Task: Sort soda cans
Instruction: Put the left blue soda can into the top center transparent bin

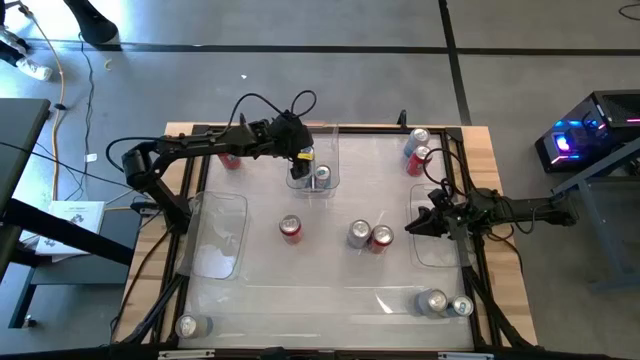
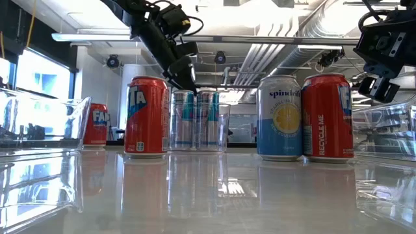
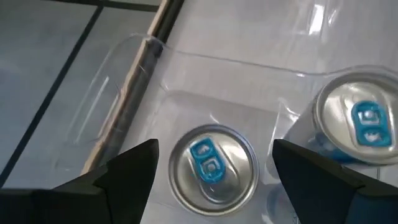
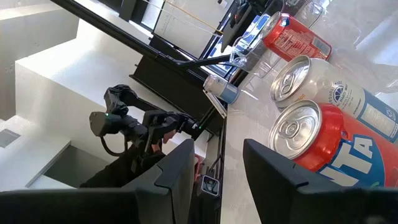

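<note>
Looking down, high view: left gripper [image 1: 300, 158] over far-centre clear bin [image 1: 333, 150] holding two silver cans [image 1: 322, 175]; right gripper [image 1: 418, 227] by right bin; other cans scattered. Left wrist: fingers [image 3: 127, 171] spread wide, empty, can [image 3: 212, 163] between. Right wrist: fingers apart, empty, red can [image 4: 326, 144] just ahead.

The table [image 1: 200, 140] fills the middle of the high view, a pale glossy top with a wooden edge showing at its left and right sides. Directly on it lie three clear bins: one [image 1: 222, 235] at centre left, one [image 1: 322, 150] at upper centre with two silver cans inside, and one [image 1: 432, 250] at centre right. Loose cans stand on the surface too: a red can [image 1: 291, 229] and a silver-and-red pair [image 1: 370, 236] in the centre, two [image 1: 417, 150] at upper right, two [image 1: 445, 303] at lower right, one [image 1: 189, 326] at lower left and a red one [image 1: 230, 158] at upper left.
</note>
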You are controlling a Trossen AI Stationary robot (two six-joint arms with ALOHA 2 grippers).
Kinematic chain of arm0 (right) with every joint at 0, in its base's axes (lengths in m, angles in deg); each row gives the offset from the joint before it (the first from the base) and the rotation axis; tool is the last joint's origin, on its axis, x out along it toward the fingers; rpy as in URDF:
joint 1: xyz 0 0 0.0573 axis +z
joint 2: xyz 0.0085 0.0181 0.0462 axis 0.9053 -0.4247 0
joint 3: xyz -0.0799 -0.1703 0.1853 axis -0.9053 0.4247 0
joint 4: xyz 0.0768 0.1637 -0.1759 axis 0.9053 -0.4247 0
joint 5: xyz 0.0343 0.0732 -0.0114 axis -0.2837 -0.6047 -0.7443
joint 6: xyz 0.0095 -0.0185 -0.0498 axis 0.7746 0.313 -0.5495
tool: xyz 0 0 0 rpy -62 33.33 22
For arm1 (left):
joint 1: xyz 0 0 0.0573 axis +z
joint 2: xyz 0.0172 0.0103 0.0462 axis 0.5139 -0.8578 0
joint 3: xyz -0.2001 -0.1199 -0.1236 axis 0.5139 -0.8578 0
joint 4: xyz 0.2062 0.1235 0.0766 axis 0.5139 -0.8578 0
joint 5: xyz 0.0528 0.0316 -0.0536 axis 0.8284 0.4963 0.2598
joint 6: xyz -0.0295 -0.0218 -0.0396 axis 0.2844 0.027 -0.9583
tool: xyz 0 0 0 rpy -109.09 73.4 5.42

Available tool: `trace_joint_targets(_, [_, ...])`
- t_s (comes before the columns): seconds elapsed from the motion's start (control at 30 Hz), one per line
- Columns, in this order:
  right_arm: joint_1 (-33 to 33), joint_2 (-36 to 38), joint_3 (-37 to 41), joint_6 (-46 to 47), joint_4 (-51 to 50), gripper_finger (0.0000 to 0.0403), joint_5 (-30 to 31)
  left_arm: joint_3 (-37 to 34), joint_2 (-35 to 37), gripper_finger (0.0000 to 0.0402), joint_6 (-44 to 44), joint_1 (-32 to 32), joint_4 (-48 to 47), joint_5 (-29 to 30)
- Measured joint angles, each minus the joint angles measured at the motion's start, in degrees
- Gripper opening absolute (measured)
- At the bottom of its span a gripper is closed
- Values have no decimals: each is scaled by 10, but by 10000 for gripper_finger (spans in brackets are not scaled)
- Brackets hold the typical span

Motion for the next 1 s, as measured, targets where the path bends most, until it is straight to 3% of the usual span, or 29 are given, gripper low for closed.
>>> trace_joint_targets(0.23, [0,0,0,0,0,132,0,0,5,310,-9,11,13,83])
trace_joint_targets(0.57, [0,0,0,0,0,132,0,-2,5,310,-48,53,-22,39])
trace_joint_targets(1.0, [0,0,0,0,0,132,0,11,6,310,-56,41,-86,64])
